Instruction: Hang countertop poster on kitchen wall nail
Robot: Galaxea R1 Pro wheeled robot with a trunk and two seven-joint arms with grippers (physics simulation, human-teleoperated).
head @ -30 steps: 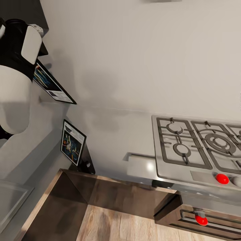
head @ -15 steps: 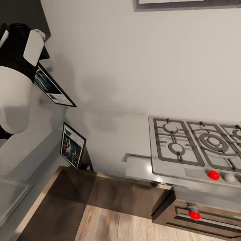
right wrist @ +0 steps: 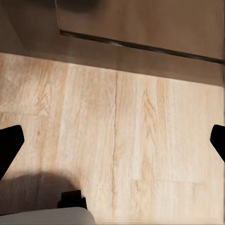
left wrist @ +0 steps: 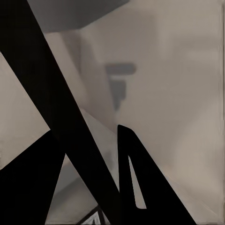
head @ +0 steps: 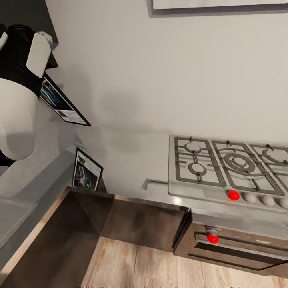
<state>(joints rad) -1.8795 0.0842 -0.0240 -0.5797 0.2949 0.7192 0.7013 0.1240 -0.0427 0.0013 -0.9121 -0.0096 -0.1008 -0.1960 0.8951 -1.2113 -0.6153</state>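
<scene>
The poster [head: 61, 102] hangs tilted in the air at the upper left of the head view, in front of the pale wall. My left gripper [head: 42, 78] is shut on its upper end, mostly hidden behind the black and white wrist. In the left wrist view the poster's black edge [left wrist: 70, 117] runs diagonally between the dark fingers [left wrist: 133, 173] of that gripper [left wrist: 89, 145]. A small dark peg-like shape [left wrist: 120, 82] shows blurred on the wall beyond. The pale-grey kitchen countertop [head: 128, 160] lies below. My right gripper [right wrist: 112, 145] is open over wooden floor.
A steel gas hob [head: 224, 164] with a red knob [head: 233, 195] sits in the worktop at the right, dark cabinet fronts [head: 140, 224] beneath. A second small image of the poster [head: 86, 172] shows at the counter's corner, perhaps a reflection. A pale panel's edge [head: 216, 4] crosses the wall's top.
The whole head view has shifted: the hob sits further left and a panel has come in at the top, so the camera moved. The left arm still holds the poster up.
</scene>
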